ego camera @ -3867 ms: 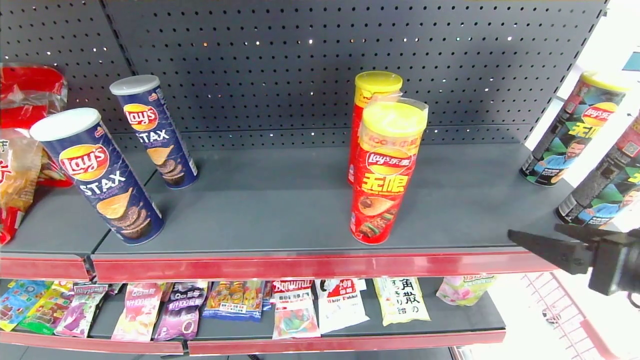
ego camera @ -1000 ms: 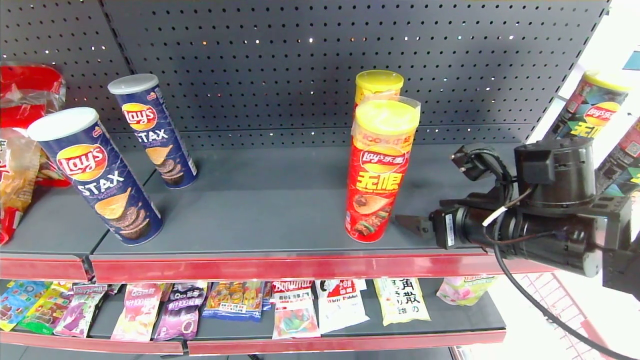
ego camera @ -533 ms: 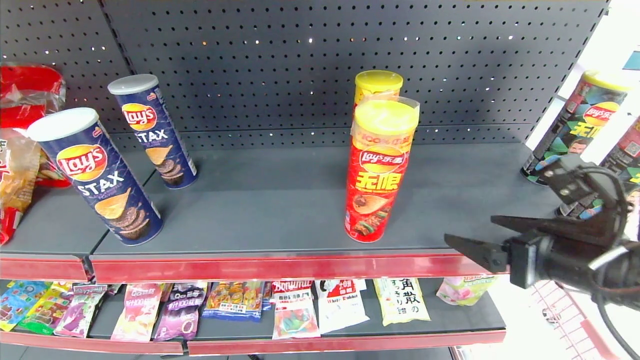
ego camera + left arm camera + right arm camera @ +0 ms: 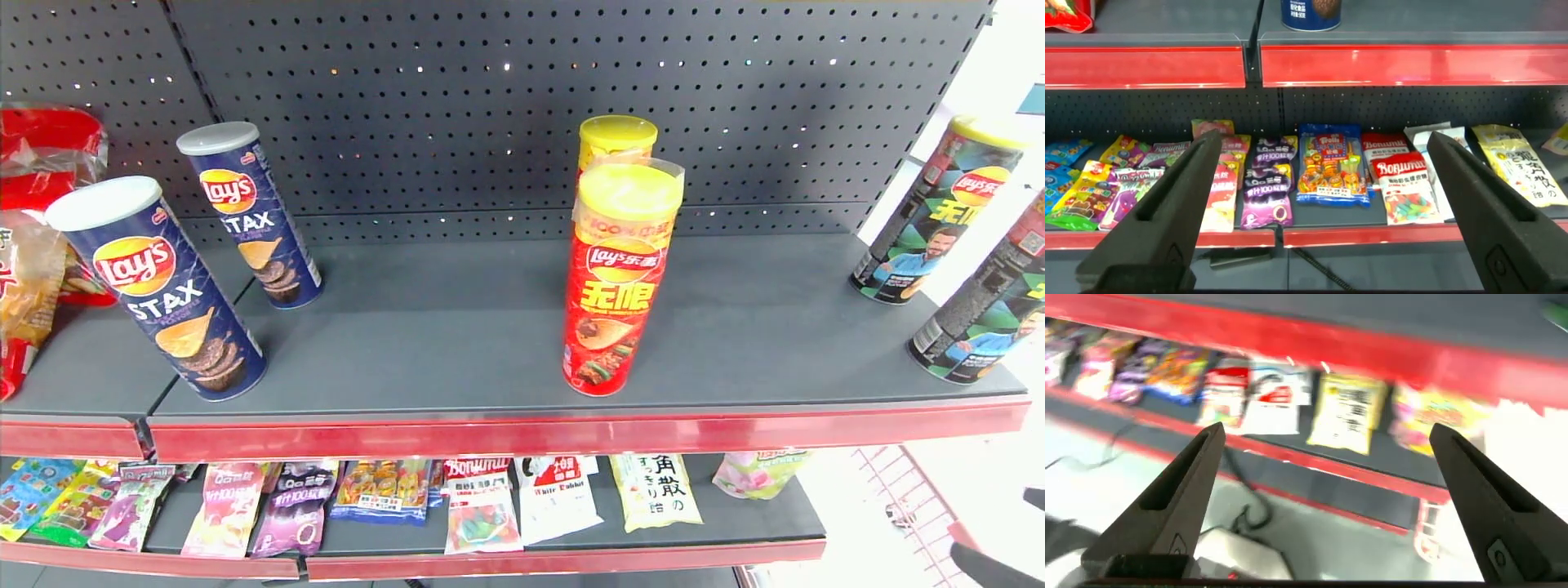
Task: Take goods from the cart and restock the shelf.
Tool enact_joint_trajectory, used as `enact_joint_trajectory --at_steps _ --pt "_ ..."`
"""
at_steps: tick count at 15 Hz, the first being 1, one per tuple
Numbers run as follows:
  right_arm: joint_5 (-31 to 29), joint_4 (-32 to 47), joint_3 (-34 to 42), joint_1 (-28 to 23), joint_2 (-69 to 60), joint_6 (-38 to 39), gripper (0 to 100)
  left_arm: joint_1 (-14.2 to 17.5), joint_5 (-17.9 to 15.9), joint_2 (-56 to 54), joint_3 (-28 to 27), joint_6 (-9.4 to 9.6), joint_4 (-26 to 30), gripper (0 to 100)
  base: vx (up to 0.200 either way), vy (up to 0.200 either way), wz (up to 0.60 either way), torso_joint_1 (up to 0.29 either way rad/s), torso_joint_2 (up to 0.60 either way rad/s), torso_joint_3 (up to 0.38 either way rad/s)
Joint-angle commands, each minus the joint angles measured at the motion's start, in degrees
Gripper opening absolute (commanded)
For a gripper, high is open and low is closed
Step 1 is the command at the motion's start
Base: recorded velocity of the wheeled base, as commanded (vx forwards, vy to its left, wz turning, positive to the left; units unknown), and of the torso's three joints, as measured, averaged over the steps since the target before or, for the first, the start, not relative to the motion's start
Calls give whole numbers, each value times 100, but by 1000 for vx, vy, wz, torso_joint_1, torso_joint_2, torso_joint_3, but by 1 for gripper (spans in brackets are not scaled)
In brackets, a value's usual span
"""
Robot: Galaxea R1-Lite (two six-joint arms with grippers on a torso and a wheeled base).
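On the grey upper shelf (image 4: 457, 343) a red chip can with a yellow lid (image 4: 620, 278) stands upright at the middle front, and a second one (image 4: 616, 139) stands right behind it. Two blue cans (image 4: 155, 286) (image 4: 249, 212) stand on the left. Two black-and-green cans (image 4: 931, 212) (image 4: 980, 318) stand on the right. My right gripper (image 4: 1327, 429) is open and holds nothing, low in front of the lower shelf. One of its fingers (image 4: 988, 565) pokes into the head view's bottom right corner. My left gripper (image 4: 1324, 137) is open and holds nothing, facing the lower shelf.
The lower shelf (image 4: 735, 510) holds a row of flat candy bags (image 4: 1327, 163). Red price rails (image 4: 571, 433) edge both shelves. Red snack bags (image 4: 33, 204) crowd the upper shelf's far left. Free shelf room lies between the blue cans and the red cans.
My right arm reached to the front red can, then pulled back down and to the right, out of the head view. The can now stands slightly further left.
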Motion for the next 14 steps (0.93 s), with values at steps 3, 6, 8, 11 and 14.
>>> enact_joint_trajectory --at_steps 3,6,8,11,14 --pt "96 408 1115 -1293 -2338 -187 100 1 7 7 1 5 2 100 0 0 0 0 0 0" --pt "70 416 1414 -1399 -3349 -205 100 1 7 7 1 -4 2 100 0 0 0 0 0 0" --pt "-317 329 1475 -1399 -3384 -284 100 1 -2 7 1 -4 2 100 0 0 0 0 0 0" --pt "-967 21 1616 -1399 -3384 41 100 1 -2 7 1 -4 2 100 0 0 0 0 0 0" --pt "-1591 -410 1800 -1399 -3384 147 100 1 -2 7 1 5 2 100 0 0 0 0 0 0"
